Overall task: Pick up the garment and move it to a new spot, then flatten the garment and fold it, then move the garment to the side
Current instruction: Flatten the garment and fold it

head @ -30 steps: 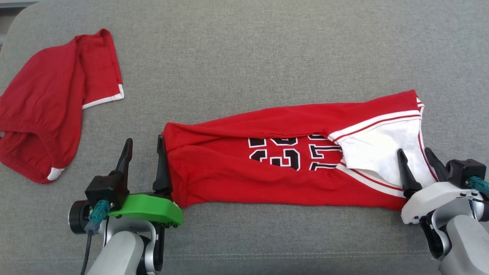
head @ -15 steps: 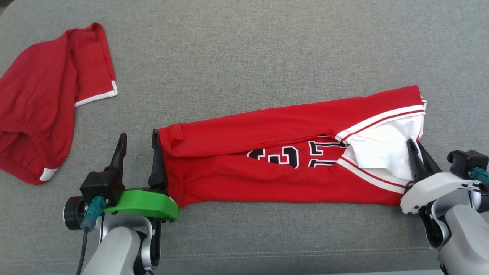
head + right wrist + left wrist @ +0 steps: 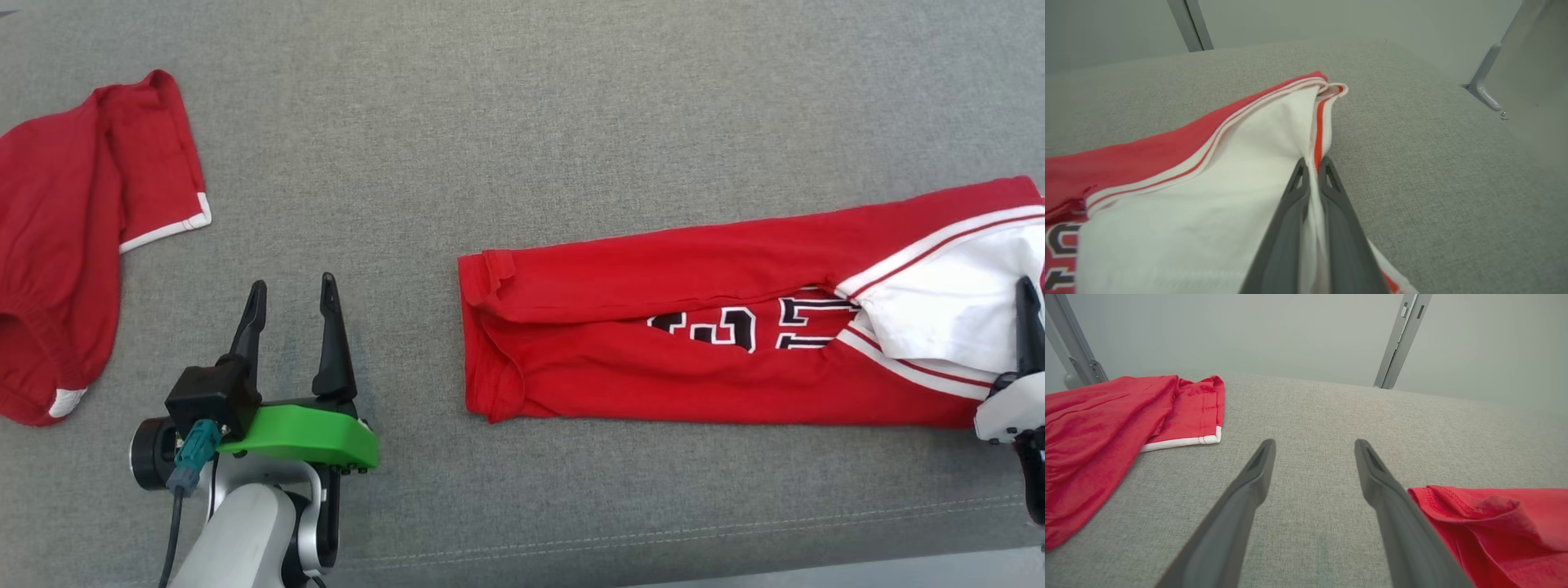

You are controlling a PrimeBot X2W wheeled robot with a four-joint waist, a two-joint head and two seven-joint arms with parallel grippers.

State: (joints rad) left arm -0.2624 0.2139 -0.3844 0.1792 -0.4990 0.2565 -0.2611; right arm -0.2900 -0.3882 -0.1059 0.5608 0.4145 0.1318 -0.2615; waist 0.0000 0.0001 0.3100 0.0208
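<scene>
The garment point(image 3: 653, 286) is a red jersey with black-and-white numbers and a white inside, folded into a long band across the grey surface. My right gripper point(image 3: 1026, 287) is at the right edge of the head view. In the right wrist view this gripper point(image 3: 1312, 161) is shut on the garment's point(image 3: 1208, 183) white, red-trimmed edge. My left gripper point(image 3: 292, 284) stands open on the bare surface, well left of the garment's hem end. The left wrist view has the left gripper point(image 3: 1314, 443) with nothing between its fingers and the hem point(image 3: 1494, 522) to the lower right.
A second red garment with white trim point(image 3: 57, 245) lies crumpled at the far left, also seen from the left wrist point(image 3: 1106, 428). The grey padded surface point(image 3: 522, 122) has a seam near its front edge. Metal posts point(image 3: 1402, 339) stand behind it.
My right gripper has shut on the garment's white edge and pulled the garment to the right, away from the left gripper. The left gripper has stayed open. The head view has shifted a little.
</scene>
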